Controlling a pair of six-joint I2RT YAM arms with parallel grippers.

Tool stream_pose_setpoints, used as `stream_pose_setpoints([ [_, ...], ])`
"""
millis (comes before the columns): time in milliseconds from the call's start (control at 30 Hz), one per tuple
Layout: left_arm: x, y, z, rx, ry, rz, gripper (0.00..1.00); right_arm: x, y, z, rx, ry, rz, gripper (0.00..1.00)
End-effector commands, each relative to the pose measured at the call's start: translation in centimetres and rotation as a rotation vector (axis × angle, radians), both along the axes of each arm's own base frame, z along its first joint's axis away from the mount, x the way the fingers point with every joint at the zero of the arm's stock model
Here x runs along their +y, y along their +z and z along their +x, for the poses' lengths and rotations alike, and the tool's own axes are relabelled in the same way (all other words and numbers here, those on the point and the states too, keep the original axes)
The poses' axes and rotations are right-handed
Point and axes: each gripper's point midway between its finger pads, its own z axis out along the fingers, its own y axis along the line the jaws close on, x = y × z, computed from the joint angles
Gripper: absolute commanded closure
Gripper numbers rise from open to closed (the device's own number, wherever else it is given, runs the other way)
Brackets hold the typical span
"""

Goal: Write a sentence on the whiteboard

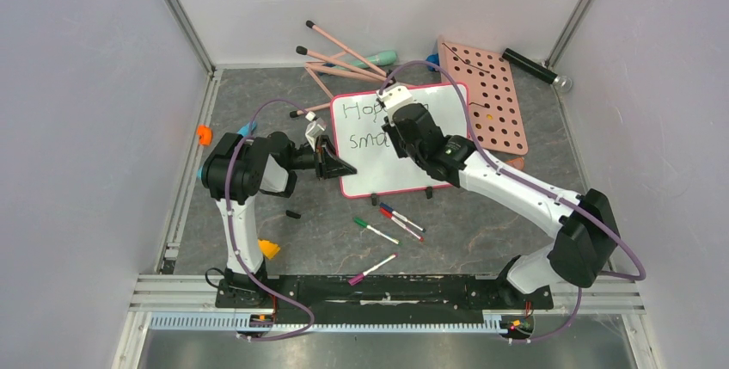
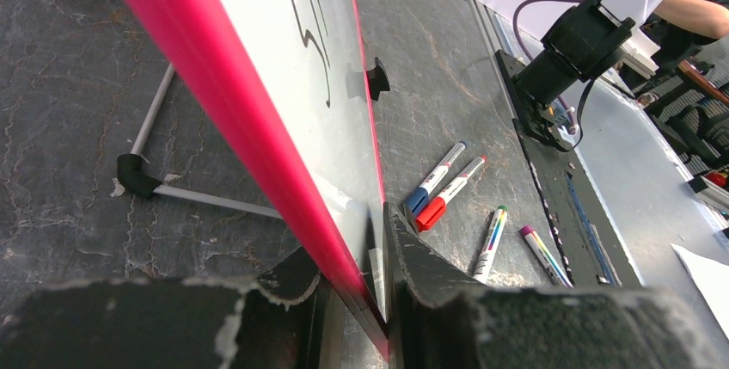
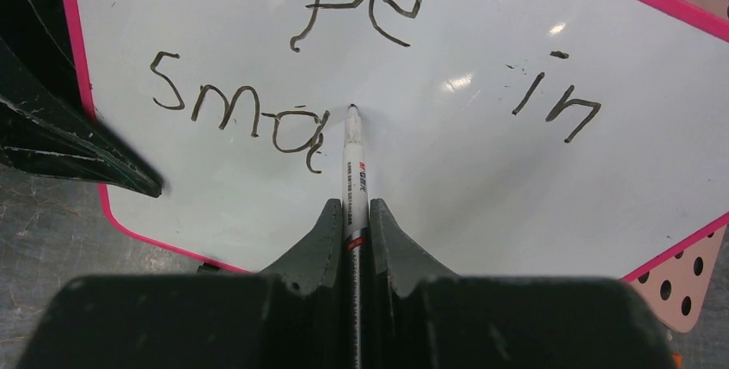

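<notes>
Gripping the slim white marker in my right gripper, I rest its tip on the glossy pink-rimmed whiteboard; my left gripper clamps its edge.

Right arm hides part of the sentence

The glossy, pink-rimmed whiteboard sits mid-table toward 12 o'clock, its unfinished black sentence reading "Hope in" above "sma" at its 9 o'clock side.
</notes>
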Motion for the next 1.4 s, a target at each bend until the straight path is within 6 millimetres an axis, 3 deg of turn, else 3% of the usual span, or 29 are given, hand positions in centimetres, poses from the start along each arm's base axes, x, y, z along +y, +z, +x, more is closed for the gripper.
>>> stream_pose_setpoints([
  [0,-0.3,0.0,-0.7,-0.152,-0.072,-0.008,0.80,-0.3,-0.2,0.3,-0.016,-0.007,0.015,1.00],
  [300,-0.3,0.0,-0.7,-0.155,-0.073,-0.008,0.80,-1.0,-3.1,-1.8,0.048,0.020,0.022,1.00],
  [733,-0.3,0.0,-0.7,-0.152,-0.072,-0.008,0.79,-0.7,2.1,0.1,-0.048,-0.007,0.050,1.00],
  [1067,-0.3,-0.1,-0.7,-0.150,-0.072,-0.007,0.79,-0.7,2.9,1.5,-0.062,-0.029,0.045,1.00],
  [1367,-0.3,-0.1,-0.7,-0.149,-0.072,-0.007,0.79,-1.4,1.4,1.4,-0.039,-0.044,0.010,1.00],
])
